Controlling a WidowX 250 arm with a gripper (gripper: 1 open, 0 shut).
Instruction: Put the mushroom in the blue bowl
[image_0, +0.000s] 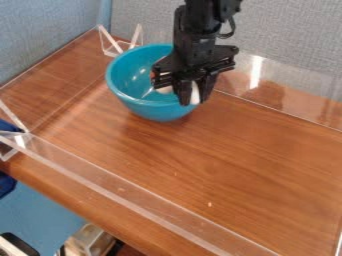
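The blue bowl (140, 82) stands at the back of the wooden table, glossy and turquoise. My gripper (186, 93) points down over the bowl's right rim, its black fingers (171, 82) closed around a small cream-white piece that I take for the mushroom (189, 93). Only the pale stem shows between the fingers, and the cap shows in part to their left. The mushroom hangs at about rim height, just inside the bowl's right edge. The arm (203, 25) rises from the gripper to the top of the view.
A low clear acrylic wall (287, 75) rings the brown wooden tabletop (201, 160). A clear triangular bracket (118, 42) stands behind the bowl at the back left. A blue-grey wall is behind it.
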